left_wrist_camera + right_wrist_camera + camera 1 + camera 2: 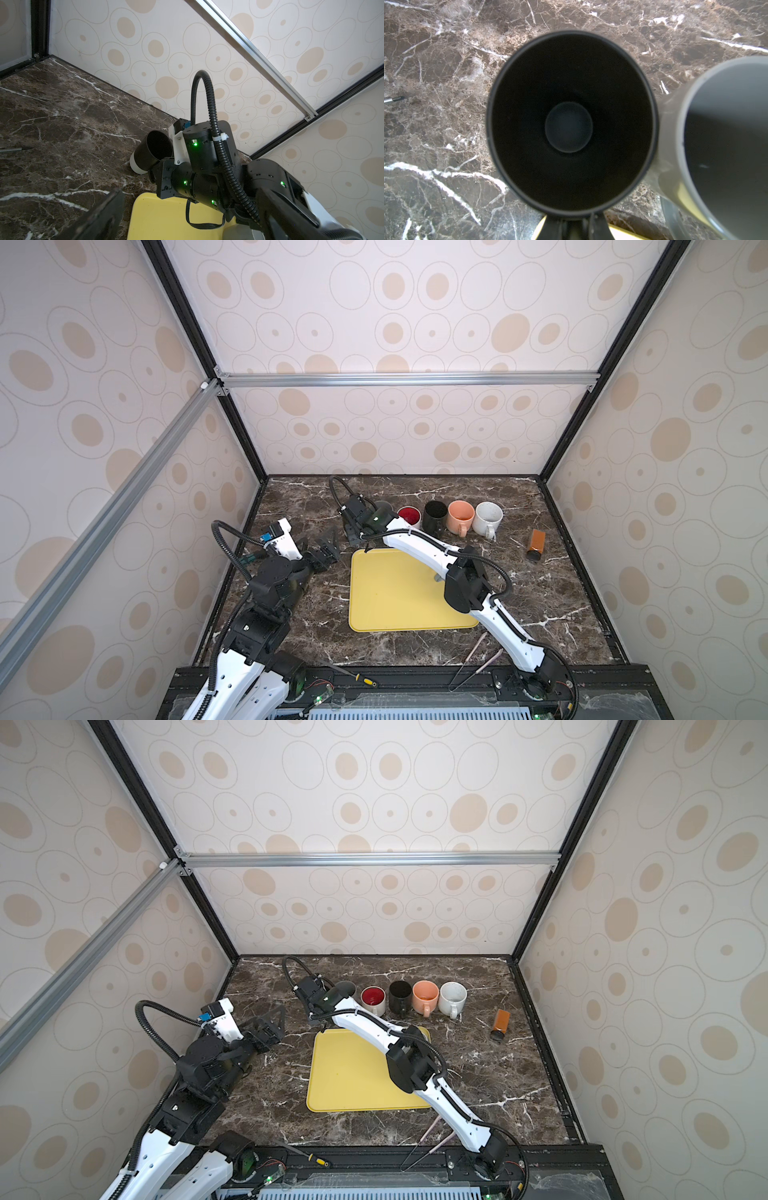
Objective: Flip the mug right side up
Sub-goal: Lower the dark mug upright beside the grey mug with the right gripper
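Observation:
The mug [152, 150] is black with a white base and is held mouth up, leaning a little, its base low over the marble table [540, 605]. In both top views the mug [384, 506] [348, 988] is at the left end of a row of mugs, half hidden by my right wrist. My right gripper [572, 225] [365, 516] is shut on the mug's handle, and the right wrist view looks straight down into the dark inside [569, 126]. My left gripper [328, 545] [272, 1021] hangs open and empty left of the yellow tray, well away from the mug.
A red-lined mug [409, 516], a black mug [435, 514], an orange mug [460, 516] and a white mug [488, 517] stand upright in a row. A yellow tray [395, 597] lies mid-table under my right arm. An amber bottle [536, 545] lies right; tweezers [478, 659] and a screwdriver [353, 674] lie in front.

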Robot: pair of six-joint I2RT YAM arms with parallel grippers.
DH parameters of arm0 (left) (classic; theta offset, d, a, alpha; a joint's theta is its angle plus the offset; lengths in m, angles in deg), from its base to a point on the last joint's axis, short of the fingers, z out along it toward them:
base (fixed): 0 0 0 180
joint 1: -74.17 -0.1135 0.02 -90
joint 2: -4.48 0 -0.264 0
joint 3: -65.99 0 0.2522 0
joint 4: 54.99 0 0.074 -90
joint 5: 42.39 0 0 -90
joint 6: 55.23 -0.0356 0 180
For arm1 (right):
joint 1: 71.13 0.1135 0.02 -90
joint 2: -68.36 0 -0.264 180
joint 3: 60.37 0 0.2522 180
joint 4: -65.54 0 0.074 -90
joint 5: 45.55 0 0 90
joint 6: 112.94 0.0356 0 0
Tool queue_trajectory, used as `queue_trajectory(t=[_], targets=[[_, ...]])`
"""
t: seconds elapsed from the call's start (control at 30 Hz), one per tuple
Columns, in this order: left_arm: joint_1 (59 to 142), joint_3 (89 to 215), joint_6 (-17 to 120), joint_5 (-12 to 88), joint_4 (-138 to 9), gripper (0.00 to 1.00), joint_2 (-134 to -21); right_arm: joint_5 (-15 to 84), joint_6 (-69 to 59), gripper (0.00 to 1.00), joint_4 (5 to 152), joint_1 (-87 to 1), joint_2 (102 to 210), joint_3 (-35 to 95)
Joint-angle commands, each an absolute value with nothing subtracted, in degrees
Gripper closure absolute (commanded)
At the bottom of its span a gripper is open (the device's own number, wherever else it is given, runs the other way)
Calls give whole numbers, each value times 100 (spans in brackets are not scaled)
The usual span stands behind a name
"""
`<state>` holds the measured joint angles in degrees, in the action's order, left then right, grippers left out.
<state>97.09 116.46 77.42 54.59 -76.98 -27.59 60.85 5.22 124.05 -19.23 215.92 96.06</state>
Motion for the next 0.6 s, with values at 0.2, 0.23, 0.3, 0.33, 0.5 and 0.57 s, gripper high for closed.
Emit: queue_trajectory(t=[0.2,0.23,0.3,0.33,0.5,0.57], targets=[[9666,11544,7844,5473,-7537,0,-2698,6731,357,100,12321,-1919,21706,9955],[9662,11529,7846,5473,-7538,0,-2702,6728,360,100,12333,-1912,21707,9955],[9662,11500,7852,5447,-7509,0,-2703,6761,354,100,12341,-1910,21733,9959],[9662,11495,7862,5448,-7508,0,-2711,6750,360,99,12334,-1910,21740,9947],[9661,11473,7861,5428,-7478,0,-2714,6577,341,82,12322,-1910,21757,9948],[9665,11479,7855,5437,-7487,0,-2714,6553,355,77,12333,-1907,21735,9938]])
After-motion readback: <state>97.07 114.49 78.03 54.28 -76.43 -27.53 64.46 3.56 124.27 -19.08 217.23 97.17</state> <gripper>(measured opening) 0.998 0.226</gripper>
